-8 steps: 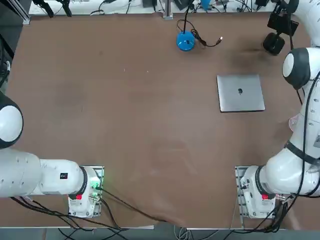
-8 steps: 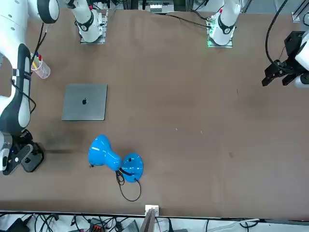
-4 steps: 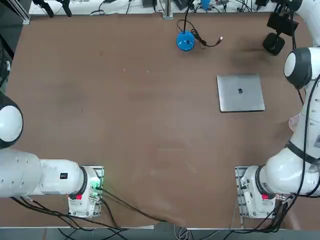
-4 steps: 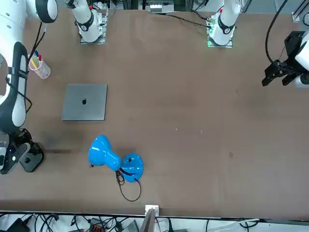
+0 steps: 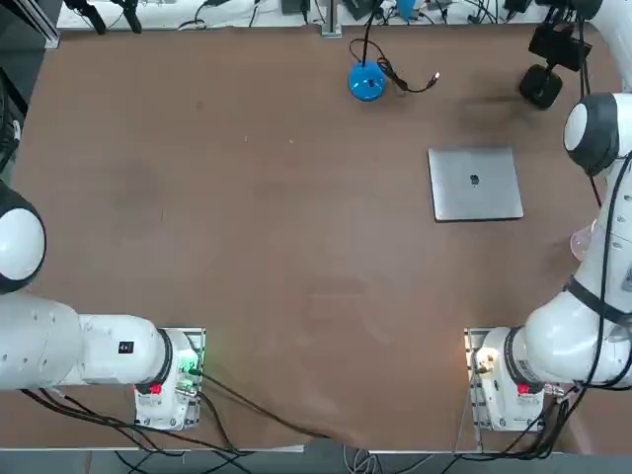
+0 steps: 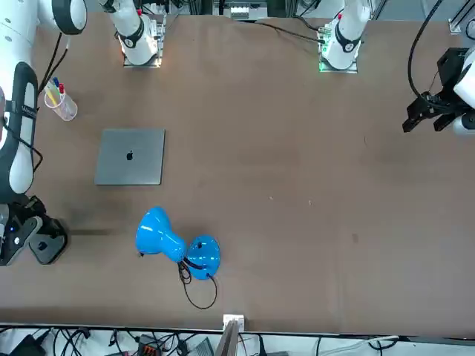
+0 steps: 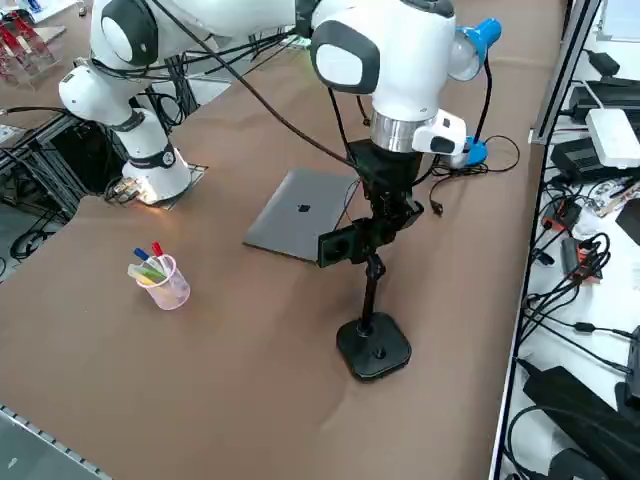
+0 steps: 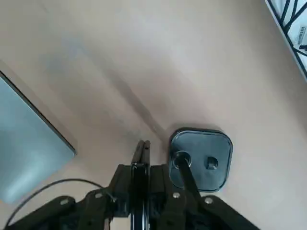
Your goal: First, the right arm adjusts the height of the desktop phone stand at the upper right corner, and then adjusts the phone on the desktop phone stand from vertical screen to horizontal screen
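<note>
The desktop phone stand (image 7: 374, 346) rests on its rounded black base near the table's far right corner, its thin pole (image 7: 372, 289) upright. At the pole's top the phone (image 7: 343, 244), a black slab, stands on edge, its faces close to upright. My right gripper (image 7: 386, 212) comes down from above and is shut on the phone. From the right wrist, the phone (image 8: 140, 155) shows edge-on between the dark fingers (image 8: 123, 181), with the base (image 8: 202, 156) below. From overhead, the gripper (image 5: 556, 41) hovers just beyond the base (image 5: 541, 87). In the front view the base (image 6: 46, 248) sits at the left edge.
A closed grey laptop (image 5: 475, 184) lies toward me and left of the stand. A blue lamp (image 6: 174, 245) with a loose cable stands at the far edge. A clear cup of pens (image 7: 165, 280) sits near the right edge. Cables and boxes (image 7: 575, 250) crowd the space beyond the far edge.
My right arm's forearm has swung a little further out toward the table's right edge, but the gripper with the phone has not moved. The stand's base has stayed put.
</note>
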You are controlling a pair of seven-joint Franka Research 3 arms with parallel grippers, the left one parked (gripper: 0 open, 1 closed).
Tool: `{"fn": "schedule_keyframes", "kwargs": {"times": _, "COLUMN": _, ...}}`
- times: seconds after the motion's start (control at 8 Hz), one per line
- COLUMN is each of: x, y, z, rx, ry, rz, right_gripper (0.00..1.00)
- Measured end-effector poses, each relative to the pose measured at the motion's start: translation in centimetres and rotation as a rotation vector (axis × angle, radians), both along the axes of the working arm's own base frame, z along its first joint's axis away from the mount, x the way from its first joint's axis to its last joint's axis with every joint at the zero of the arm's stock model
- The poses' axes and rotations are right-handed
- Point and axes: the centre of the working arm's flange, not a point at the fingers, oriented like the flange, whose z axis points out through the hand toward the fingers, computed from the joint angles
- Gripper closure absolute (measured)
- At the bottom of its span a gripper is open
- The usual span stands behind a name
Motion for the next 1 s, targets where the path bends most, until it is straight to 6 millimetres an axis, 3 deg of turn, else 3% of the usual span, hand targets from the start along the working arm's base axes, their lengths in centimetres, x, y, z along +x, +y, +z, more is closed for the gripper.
{"fn": "schedule_keyframes", "kwargs": {"times": 0.38, "x": -0.4, "y": -1.7, "z": 0.5, "rx": 0.081, "ry": -0.023, "rz": -0.019, "right_gripper": 0.81}}
{"fn": "schedule_keyframes", "kwargs": {"times": 0.75, "x": -0.3, "y": -1.3, "z": 0.7, "rx": 0.087, "ry": -0.026, "rz": -0.011, "right_gripper": 0.77}}
{"fn": "schedule_keyframes", "kwargs": {"times": 1.0, "x": -0.2, "y": -0.5, "z": 1.1, "rx": 0.088, "ry": -0.033, "rz": -0.002, "right_gripper": 0.51}}
